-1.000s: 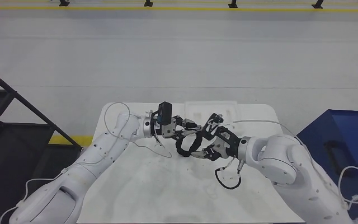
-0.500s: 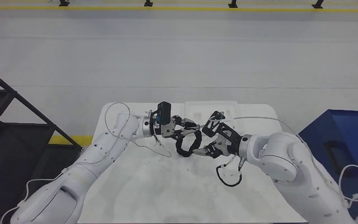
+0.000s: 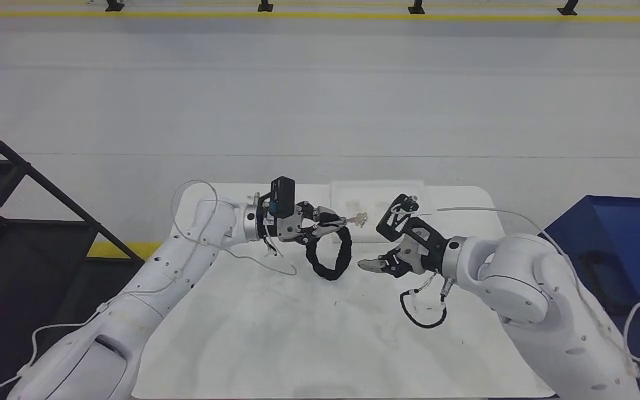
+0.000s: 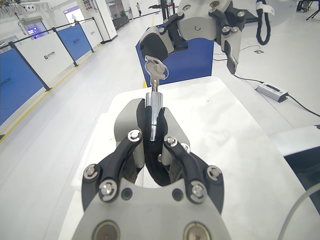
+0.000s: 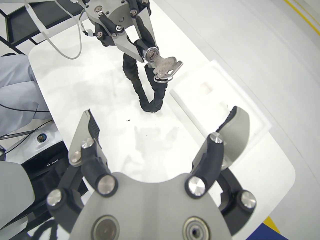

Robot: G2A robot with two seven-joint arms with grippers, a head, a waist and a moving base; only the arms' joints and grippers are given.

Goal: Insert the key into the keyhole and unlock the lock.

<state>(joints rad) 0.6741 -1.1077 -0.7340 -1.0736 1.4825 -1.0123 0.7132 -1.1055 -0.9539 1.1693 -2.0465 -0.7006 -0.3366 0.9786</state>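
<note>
Silver metal key (image 4: pixel 155 69) seated in chrome cable-lock cylinder (image 4: pixel 154 101), cylinder clamped by left gripper (image 4: pixel 152 116); right gripper (image 5: pixel 161 111) agape, apart; blade hidden.

Silver key (image 5: pixel 165 66) in cable lock (image 5: pixel 150 106)

key (image 5: pixel 167 66) in lock (image 5: pixel 150 53), right pincer (image 5: pixel 161 114) spread

Clear air between right gripper (image 5: pixel 160 111), jaws wide apart, and key (image 5: pixel 166 66): straight approach to the key head unobstructed. Key head stands free of the lock (image 5: pixel 150 52) all round. Left gripper (image 4: pixel 152 111) clamps the lock body, closing off two sides. Black cable loop (image 5: pixel 150 101) hangs beneath, blocking approach from below. Foam tray (image 5: pixel 200 98) lies on table (image 5: pixel 100 96) near the loop.
</note>
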